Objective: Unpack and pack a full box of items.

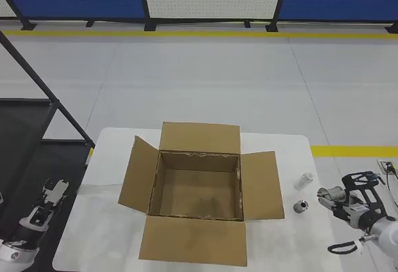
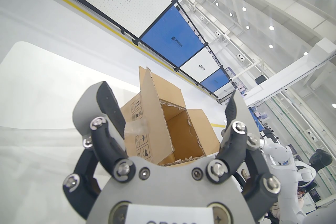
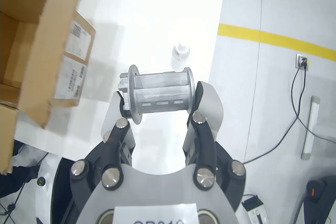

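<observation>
Blue and white panels [image 1: 77, 8] back a pale hall floor where a white worktop [image 1: 104, 211] carries an open cardboard box [image 1: 199, 138], its four flaps splayed and its inside bare. At the worktop's right edge, the right arm's fingers [image 3: 200, 99] are clamped end to end on a flanged metal spool [image 3: 160, 93], carried in the air with its axis level. A white bottle [image 1: 303, 180] and a small metal piece [image 1: 299, 205] stand on the worktop just right of the box, near each other but apart. The left arm's fingers [image 2: 110, 107] are spread wide and hold nothing, low beside the worktop's left side and aimed at the box.

With the box empty and two items laid out, the spool looks to be either the last piece out or the first to go back; the pictures do not settle which. Either way, the grip bears only on the spool's ends, so it may pivot between the pads, and a level axis and smooth travel would help. Bound for the box, it should pass well above the right flap [image 1: 261, 185], come down clear of the walls and be let go only once it rests on the bottom. Bound for the worktop, it wants a spot apart from the bottle and the metal piece and away from the edge, since a spool on its side will likely roll.
</observation>
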`<state>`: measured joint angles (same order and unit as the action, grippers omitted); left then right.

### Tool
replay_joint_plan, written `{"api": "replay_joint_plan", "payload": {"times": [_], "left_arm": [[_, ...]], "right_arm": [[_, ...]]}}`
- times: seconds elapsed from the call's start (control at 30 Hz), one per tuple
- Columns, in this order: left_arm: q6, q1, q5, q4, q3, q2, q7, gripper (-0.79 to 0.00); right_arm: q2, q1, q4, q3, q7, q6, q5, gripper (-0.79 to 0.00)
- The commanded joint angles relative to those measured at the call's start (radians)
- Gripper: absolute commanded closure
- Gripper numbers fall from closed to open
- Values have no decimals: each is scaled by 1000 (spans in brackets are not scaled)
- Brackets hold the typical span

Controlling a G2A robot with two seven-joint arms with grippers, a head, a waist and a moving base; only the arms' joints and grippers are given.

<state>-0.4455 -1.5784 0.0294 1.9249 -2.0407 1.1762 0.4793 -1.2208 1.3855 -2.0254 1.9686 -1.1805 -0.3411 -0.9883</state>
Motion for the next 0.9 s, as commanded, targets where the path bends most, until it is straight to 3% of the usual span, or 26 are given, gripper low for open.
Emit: {"api": "replay_joint_plan", "payload": {"times": [0.0,0.37,0.73,0.77,0.87], "left_arm": [[0,0,0,0,0,0,0,-785],[0,0,0,0,0,0,0,-785],[0,0,0,0,0,0,0,-785],[0,0,0,0,0,0,0,-785],[0,0,0,0,0,0,0,-785]], "right_arm": [[8,8,62,13,-8,-71,0,0],[42,-164,431,-150,-50,-231,-106,0],[59,-261,572,-259,-46,-249,-153,0],[60,-265,578,-265,-48,-248,-153,-15],[63,-278,591,-282,-55,-226,-156,-360]]}}
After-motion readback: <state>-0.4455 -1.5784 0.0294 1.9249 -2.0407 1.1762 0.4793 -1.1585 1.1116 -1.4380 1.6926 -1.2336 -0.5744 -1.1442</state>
